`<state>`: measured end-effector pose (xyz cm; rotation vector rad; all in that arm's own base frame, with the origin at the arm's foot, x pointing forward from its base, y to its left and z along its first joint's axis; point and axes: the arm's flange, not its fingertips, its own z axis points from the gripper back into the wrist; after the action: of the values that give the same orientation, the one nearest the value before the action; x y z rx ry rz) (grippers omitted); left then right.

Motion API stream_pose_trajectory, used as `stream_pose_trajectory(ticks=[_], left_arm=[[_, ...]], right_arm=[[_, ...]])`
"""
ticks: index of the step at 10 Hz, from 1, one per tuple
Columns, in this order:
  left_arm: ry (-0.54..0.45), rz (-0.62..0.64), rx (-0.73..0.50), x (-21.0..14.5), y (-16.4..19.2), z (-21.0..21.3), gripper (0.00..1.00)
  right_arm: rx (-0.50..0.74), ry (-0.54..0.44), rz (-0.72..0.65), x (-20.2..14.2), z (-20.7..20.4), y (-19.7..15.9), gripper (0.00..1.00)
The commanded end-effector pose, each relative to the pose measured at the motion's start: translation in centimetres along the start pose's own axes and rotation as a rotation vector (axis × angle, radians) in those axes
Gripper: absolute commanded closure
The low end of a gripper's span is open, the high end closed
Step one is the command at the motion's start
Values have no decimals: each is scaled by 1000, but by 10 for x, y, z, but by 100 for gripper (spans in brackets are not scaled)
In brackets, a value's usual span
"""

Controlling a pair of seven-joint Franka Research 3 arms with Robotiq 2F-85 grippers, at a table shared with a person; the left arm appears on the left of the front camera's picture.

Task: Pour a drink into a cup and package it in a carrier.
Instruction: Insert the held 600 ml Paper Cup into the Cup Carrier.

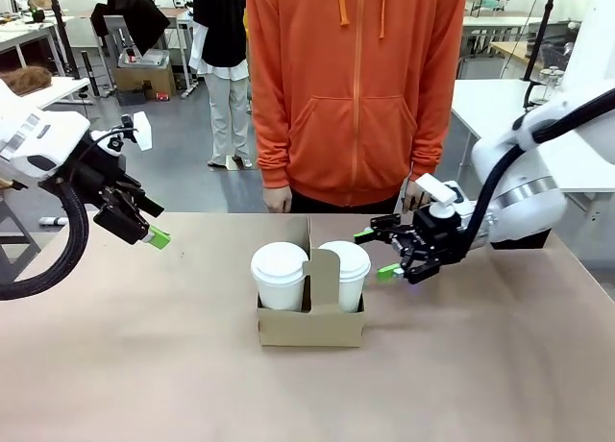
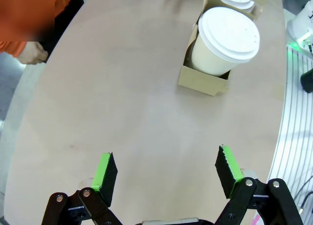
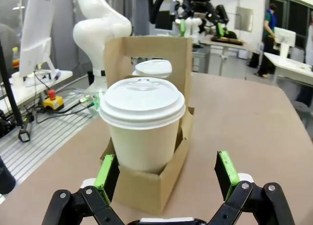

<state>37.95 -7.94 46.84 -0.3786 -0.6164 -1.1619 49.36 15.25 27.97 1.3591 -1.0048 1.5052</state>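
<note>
Nearest to us in the right wrist view, the right end effector [image 3: 166,173] stands released, its green pads [image 3: 226,168] spread wide and level with the small brown cardboard carrier [image 3: 146,186]. One pad is just beside the carrier's near corner, but we cannot tell if it touches. In the near pocket sits a tall white paper cup with a white lid [image 3: 142,124]; behind the upright handle panel [image 3: 146,51] we see the lid of a second white paper cup [image 3: 153,67].

We judge the cups to be light but soft-walled, so a hard squeeze may dent them or lift a lid. The cardboard is thin and bends easily. If the cups are full, the load is top-heavy, so we think the handle panel with its cut-out is the better place to take hold.

Farther away, the left end effector [image 2: 166,171] hangs released above the bare tan bench [image 2: 122,112], well apart from the carrier. At the far side stands a person in an orange hooded top [image 1: 356,86].
</note>
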Motion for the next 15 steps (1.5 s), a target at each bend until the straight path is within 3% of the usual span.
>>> stream_pose_trajectory(ticks=[1, 4, 6, 8, 11, 12, 13, 15], left_arm=[[-19, 15, -8, 2, 0, 0, 0], [-19, 15, -8, 2, 0, 0, 0], [-19, 15, -8, 2, 0, 0, 0], [-19, 15, -8, 2, 0, 0, 0], [-19, 15, -8, 2, 0, 0, 0], [-19, 15, -8, 2, 0, 0, 0], [-19, 15, -8, 2, 0, 0, 0], [-19, 15, -8, 2, 0, 0, 0]], right_arm=[[-74, 43, -77, 18, 28, 21, 0], [-355, 153, -255, 51, 107, 69, 0], [-559, 247, -418, 58, 138, 103, 0], [-680, 282, -504, 55, 152, 123, 0], [-690, 265, -533, 44, 153, 131, 0], [-762, 277, -495, 45, 154, 131, 0], [-695, 271, -505, 40, 157, 131, 0], [-695, 271, -505, 40, 157, 131, 0]])
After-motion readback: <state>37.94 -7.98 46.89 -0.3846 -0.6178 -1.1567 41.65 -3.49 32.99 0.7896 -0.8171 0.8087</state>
